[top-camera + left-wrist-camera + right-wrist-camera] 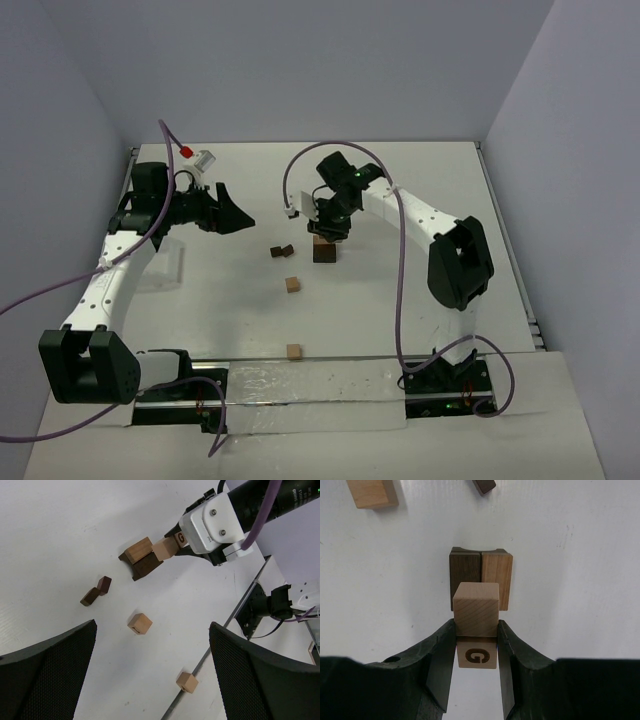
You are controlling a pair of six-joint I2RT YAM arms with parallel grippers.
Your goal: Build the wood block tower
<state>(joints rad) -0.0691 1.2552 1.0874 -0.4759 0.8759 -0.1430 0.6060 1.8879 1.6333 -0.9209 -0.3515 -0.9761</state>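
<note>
My right gripper (476,632) is shut on a light tan block printed with a G (476,630) and holds it just above the tower base. The base is a dark brown block (465,572) and a tan block (497,577) side by side on a dark, curved-edged block; it also shows in the top view (324,250) and in the left wrist view (142,560). My left gripper (235,215) is open and empty, off to the left of the base. Loose blocks lie on the table: two small dark ones (281,251), a tan one (292,285) and another tan one (294,351).
The right arm (420,215) reaches over the table's middle from the right. A white strip (300,385) runs along the near edge between the arm bases. Grey walls close the left, back and right sides.
</note>
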